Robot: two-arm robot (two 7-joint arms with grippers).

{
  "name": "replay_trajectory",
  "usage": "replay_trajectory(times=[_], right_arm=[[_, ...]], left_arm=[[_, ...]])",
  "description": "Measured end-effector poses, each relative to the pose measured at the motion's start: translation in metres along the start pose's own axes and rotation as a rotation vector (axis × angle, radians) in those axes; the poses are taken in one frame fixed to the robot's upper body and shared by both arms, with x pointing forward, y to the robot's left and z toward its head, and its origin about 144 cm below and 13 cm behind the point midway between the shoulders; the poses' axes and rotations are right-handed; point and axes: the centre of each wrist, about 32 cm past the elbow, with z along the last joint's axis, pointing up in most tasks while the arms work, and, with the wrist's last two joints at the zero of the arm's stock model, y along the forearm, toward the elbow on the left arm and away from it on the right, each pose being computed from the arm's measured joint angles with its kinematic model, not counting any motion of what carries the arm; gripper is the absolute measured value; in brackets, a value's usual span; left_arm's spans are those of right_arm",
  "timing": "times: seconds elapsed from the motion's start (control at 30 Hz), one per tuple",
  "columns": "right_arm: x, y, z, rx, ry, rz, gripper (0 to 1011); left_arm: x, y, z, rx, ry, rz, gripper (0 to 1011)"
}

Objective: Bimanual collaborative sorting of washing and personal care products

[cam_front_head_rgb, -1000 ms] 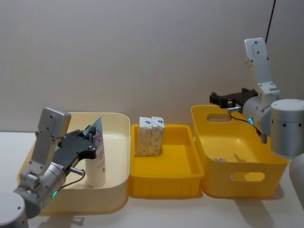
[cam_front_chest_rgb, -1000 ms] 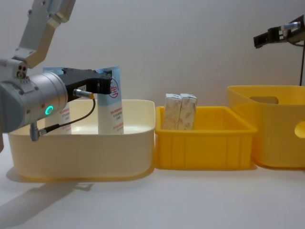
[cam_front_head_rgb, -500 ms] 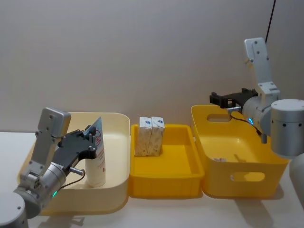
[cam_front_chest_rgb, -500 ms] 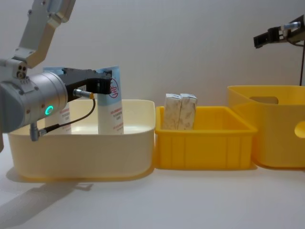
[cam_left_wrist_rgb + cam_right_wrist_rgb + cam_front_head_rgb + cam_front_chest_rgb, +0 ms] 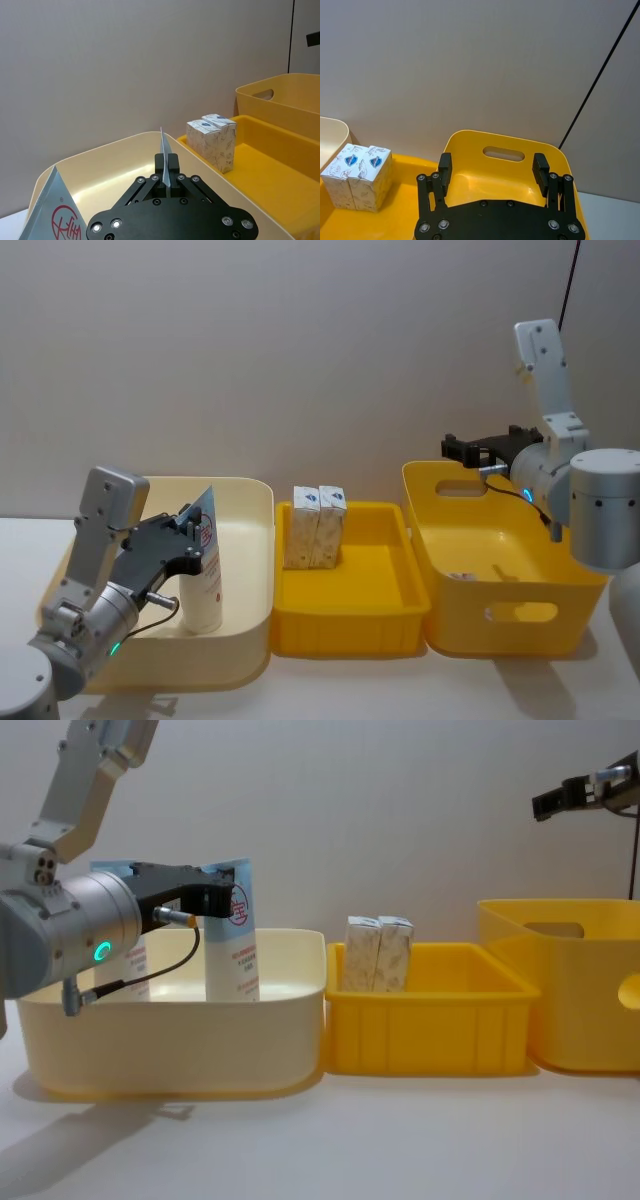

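A pale blue-and-white tube point(image 5: 203, 590) with red print stands upright in the cream bin point(image 5: 245, 490). My left gripper point(image 5: 200, 530) is shut on its flat crimped top, with the fingers point(image 5: 172, 165) pinching that edge. A second tube point(image 5: 52, 217) stands beside it, partly behind the arm point(image 5: 133, 965). Two speckled whitish cartons point(image 5: 315, 525) stand side by side at the far left corner of the middle yellow tray point(image 5: 350, 632). My right gripper point(image 5: 455, 448) hovers open above the back rim of the deep yellow bin point(image 5: 500, 625), nothing between its fingers point(image 5: 445, 172).
The three bins stand in a row, touching, on a white table against a plain wall. A small pale item point(image 5: 462, 577) lies on the deep bin's floor. A black cable point(image 5: 595, 85) hangs at the right. White table point(image 5: 400, 1140) lies bare in front of the bins.
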Motion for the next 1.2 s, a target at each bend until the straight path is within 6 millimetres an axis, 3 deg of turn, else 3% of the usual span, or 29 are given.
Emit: replay_trajectory(times=[0.5,1.2], right_arm=[[0.000,0.000,0.000,0.000,0.000,0.000,1001],[-0.001,0.000,-0.001,0.001,-0.007,0.026,1001]], left_arm=[[0.009,-0.002,0.013,-0.087,-0.091,-0.004,35],[0.031,-0.022,0.078,-0.329,-0.168,-0.020,34]])
